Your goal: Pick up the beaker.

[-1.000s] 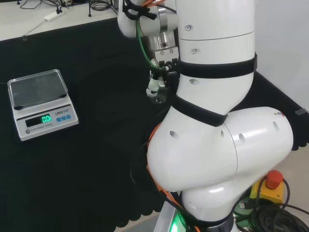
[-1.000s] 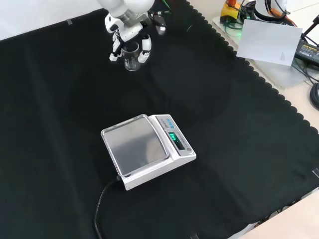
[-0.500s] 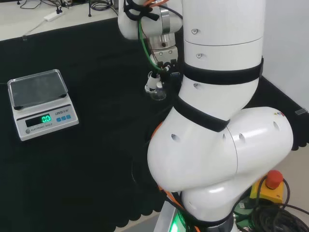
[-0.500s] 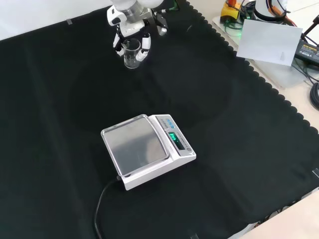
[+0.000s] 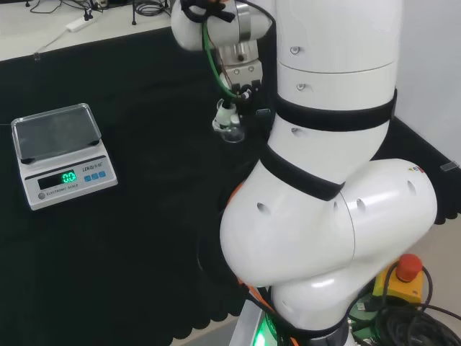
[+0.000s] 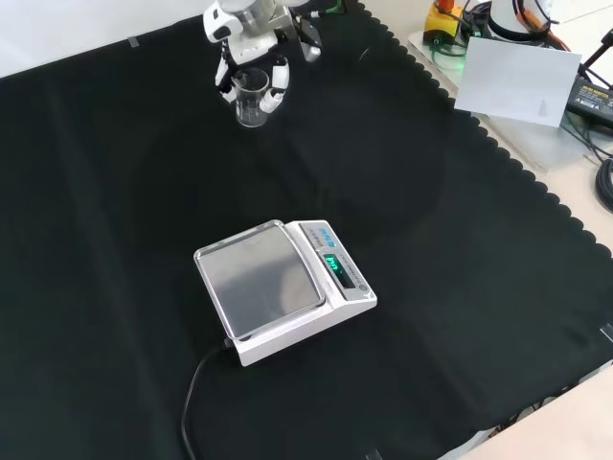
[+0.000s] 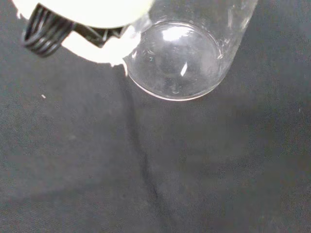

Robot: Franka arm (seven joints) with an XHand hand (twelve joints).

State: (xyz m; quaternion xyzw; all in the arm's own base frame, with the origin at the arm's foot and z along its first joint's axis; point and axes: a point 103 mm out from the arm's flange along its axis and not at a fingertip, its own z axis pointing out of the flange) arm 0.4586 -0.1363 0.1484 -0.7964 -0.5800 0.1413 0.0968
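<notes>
Beaker [image 6: 251, 99]: you have one, of clear glass, upright, near the top of the front view, with the hand [image 6: 251, 69] round it. White fingers [image 6: 279, 80] curl down on either side of its wall, so the hand is clamped on the beaker. You cannot tell from the front view whether the base has left the cloth [image 6: 431, 287]. In the wrist view you look along the beaker [image 7: 181, 53] to its round base, with black cloth [image 7: 194, 170] beyond it and a blurred white part of the hand [image 7: 92, 19] against its wall; nothing shows inside the glass. In the head view the beaker [image 5: 231, 131] sits under the hand [image 5: 227, 114], just left of the arm [image 5: 331, 144].

Farther out you have one scale [image 6: 284, 290], white with a steel pan and a lit green readout, standing well apart from the beaker, near the middle of the front view. A black lead [image 6: 196, 393] runs from it toward the view's bottom edge. In the head view the scale [image 5: 61, 154] stands at the left. Its pan is bare.
</notes>
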